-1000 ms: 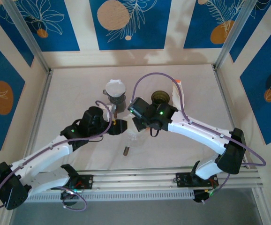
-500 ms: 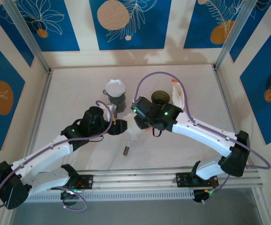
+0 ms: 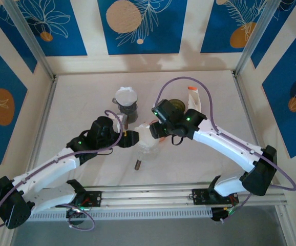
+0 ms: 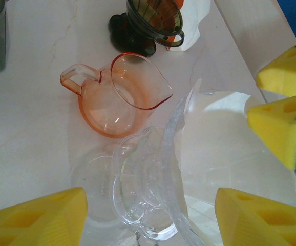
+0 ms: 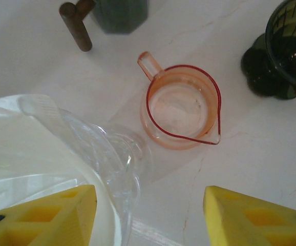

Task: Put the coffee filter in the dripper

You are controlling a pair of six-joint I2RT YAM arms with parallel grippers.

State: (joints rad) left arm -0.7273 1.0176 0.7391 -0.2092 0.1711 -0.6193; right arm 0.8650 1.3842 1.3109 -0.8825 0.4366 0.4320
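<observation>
**A:** The filter (image 4: 225, 148) is up against the clear dripper (image 4: 140, 197) at mid-desk, just in front of the pitcher (image 4: 120, 97). It's leaning out to one side, and I can't tell whether it's seated in the cone.

**B:** That's the worry. The right gripper (image 5: 149, 205) is partway open with nothing in it, and one finger is right beside the paper. If it lifts off crooked, that finger drags the filter out.

**A:** And the left gripper (image 4: 150, 205)?

**B:** Partway open, fingers either side of the dripper. It's holding nothing that I can see. Whether a pad grazes the glass base, I can't tell.

**A:** So a nudge from that side slides the dripper or tips it. It's light glass on a smooth desk (image 3: 86, 102).

**B:** Right, and the pitcher is just beside it, with the dark dripper (image 3: 174, 106) a little beyond. Knock one and the others are in the way.

**A:** Poses?

**B:** From above, both arms reach in toward the middle with elbows out and wrists bent down. The grippers are close together by the dripper, left coming from the left, right from the right. It's tight quarters, and the two could clip each other on the way out.

**A:** The paper might also spring up on its own. It looks stiff, and nothing is pressing on it.

**B:** Then I'd judge it needs a press into the cone before anyone calls this done.
</observation>
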